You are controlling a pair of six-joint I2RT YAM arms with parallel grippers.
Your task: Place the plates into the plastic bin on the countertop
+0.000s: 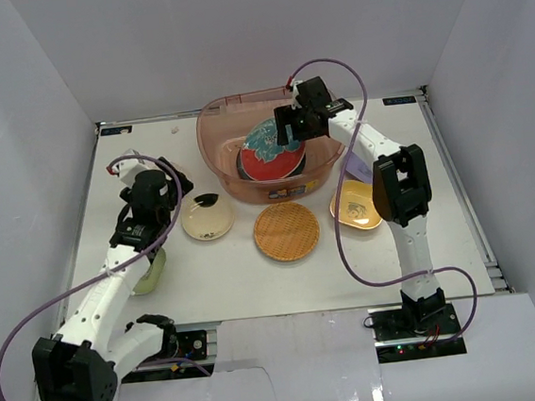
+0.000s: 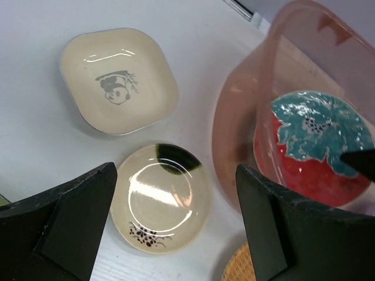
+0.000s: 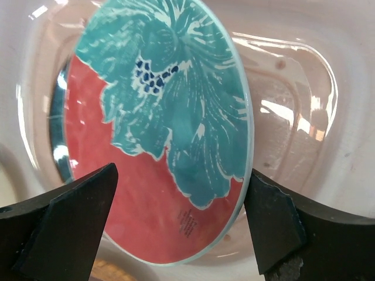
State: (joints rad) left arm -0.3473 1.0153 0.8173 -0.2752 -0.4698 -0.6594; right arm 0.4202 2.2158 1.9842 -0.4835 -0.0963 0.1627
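Note:
The plastic bin (image 1: 227,119) stands at the back middle of the countertop (image 1: 423,242). A red plate with a teal flower (image 1: 271,153) lies tilted in it on a dark teal plate (image 3: 57,117). My right gripper (image 1: 291,127) hangs open over the red plate's (image 3: 146,175) right edge; its right finger (image 3: 269,222) is next to the rim. My left gripper (image 1: 169,210) is open and empty above a squarish cream plate with a panda (image 2: 117,79). A cream round plate lies next to it.
An orange woven plate (image 1: 287,231) lies in front of the bin and a yellow squarish plate (image 1: 355,204) to its right, by the right arm. A green plate (image 1: 149,272) lies partly under the left arm. White walls close in the sides and back.

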